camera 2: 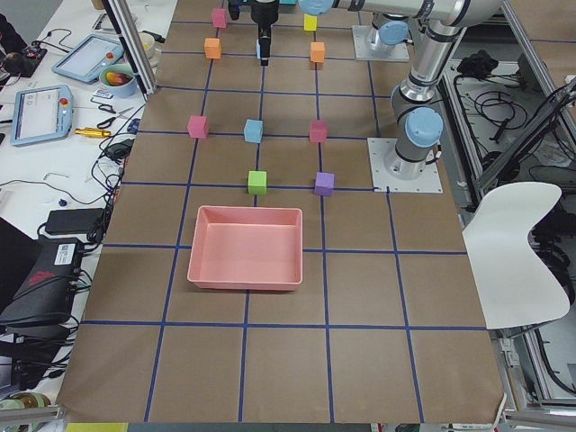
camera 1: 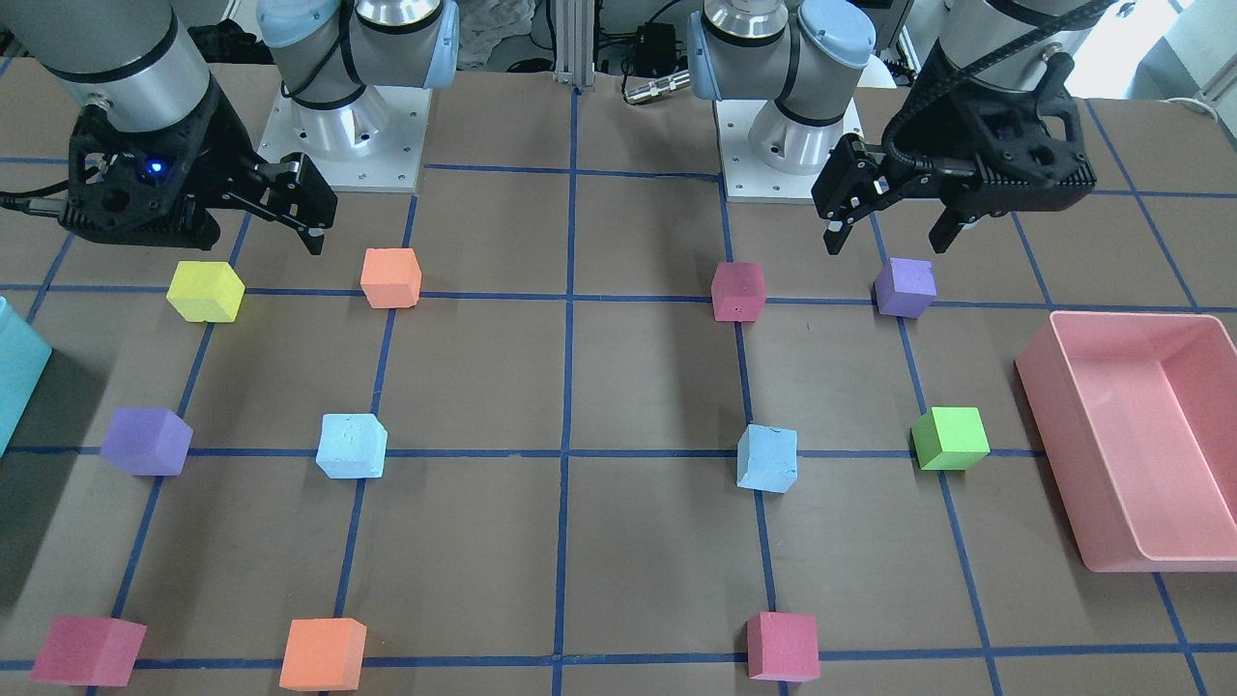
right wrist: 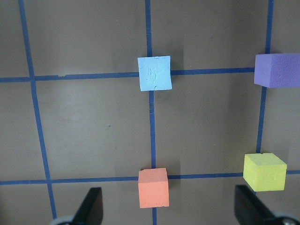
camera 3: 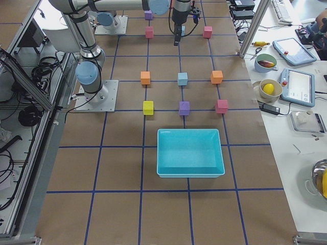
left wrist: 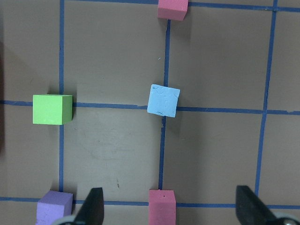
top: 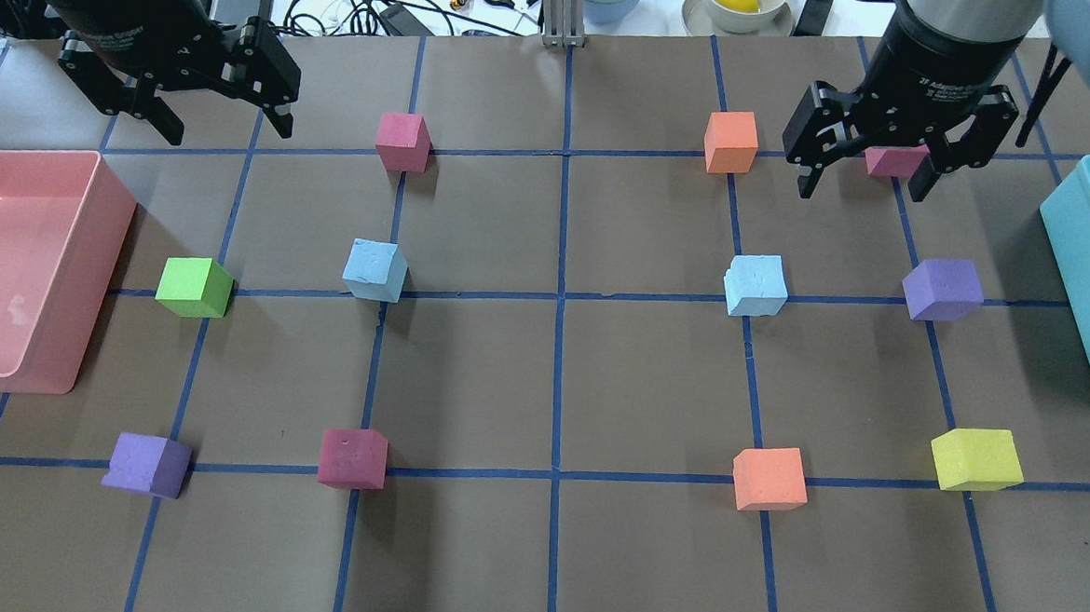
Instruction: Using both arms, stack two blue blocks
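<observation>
Two grippers hang high above the brown table (top: pixel 643 395). The left gripper (top: pixel 226 131) is wide open and holds nothing. The right gripper (top: pixel 862 187) is wide open too and touches no block.

The two blue blocks sit flat on the table, well apart, in the middle row. The left blue block (top: pixel 375 270) sits on a crossing of blue tape lines, with the green block (top: pixel 193 287) to its left. The right blue block (top: pixel 756 284) sits on another crossing, with a purple block (top: pixel 943 290) to its right.

The overhead view shows both blue blocks at once. It also shows the pink bin (top: pixel 111 227) on the far left and the teal bin (top: pixel 1083 278) on the far right. Each wrist view shows only one blue block. The left wrist view has a dark pink block (left wrist: pixel 162 206) low between the two finger tips. The right wrist view has an orange block (right wrist: pixel 153 187) there, with a yellow block (right wrist: pixel 265 172) to one side.
</observation>
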Tool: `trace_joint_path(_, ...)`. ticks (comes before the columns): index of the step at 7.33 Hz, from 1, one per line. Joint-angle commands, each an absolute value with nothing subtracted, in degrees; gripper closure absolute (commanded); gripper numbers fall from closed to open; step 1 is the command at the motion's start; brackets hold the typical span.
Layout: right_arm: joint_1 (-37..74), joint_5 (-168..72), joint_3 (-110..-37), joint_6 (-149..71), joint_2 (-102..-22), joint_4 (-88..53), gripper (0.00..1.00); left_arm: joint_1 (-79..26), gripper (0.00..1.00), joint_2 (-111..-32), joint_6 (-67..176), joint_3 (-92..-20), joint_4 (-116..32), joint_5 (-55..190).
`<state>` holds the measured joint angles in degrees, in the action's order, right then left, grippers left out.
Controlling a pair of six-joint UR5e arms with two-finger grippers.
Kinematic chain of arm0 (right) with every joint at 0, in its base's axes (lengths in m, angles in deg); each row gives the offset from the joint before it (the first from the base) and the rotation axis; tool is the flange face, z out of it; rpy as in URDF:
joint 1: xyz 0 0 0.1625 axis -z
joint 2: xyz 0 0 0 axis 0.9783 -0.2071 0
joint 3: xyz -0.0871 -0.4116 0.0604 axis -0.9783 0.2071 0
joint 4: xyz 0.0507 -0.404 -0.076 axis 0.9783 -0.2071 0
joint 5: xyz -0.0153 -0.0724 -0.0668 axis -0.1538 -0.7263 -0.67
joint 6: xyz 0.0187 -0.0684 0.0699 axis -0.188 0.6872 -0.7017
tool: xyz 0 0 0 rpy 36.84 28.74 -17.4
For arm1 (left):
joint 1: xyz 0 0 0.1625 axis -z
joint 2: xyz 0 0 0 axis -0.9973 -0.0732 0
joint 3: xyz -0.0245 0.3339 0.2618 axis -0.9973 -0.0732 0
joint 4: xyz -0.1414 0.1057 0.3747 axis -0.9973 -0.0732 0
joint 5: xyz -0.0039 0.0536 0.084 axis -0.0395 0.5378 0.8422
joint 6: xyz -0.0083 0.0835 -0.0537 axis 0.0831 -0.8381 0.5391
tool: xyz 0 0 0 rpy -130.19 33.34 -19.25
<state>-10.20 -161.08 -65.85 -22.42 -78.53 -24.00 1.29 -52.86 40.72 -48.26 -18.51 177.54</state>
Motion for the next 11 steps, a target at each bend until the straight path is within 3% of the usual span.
trace_joint_path(1,-10.2,-160.9,-67.0,-22.6,-73.4,-25.7,0.00,1.4,0.00,-52.8,40.9,-48.3,-18.5,177.5)
trace_joint_path(3,-10.2,-161.1,-67.1,-22.2,-68.1,-34.5,0.00,1.4,0.00,-52.9,40.8,-48.5,-18.6,177.5)
trace_joint_path(6,-10.3,-160.9,-68.4,-22.3,-61.9,-37.0,0.00,1.6,0.00,-55.0,42.4,-51.2,-15.6,177.1)
trace_joint_path(10,-10.3,-161.2,-80.7,-20.0,-60.6,-55.7,0.00,2.5,0.00,-60.8,42.1,-68.9,10.9,176.7)
trace_joint_path(11,-10.3,-161.0,-82.0,-20.3,-60.0,-56.3,0.00,2.5,0.00,-63.2,41.9,-69.9,12.7,176.9)
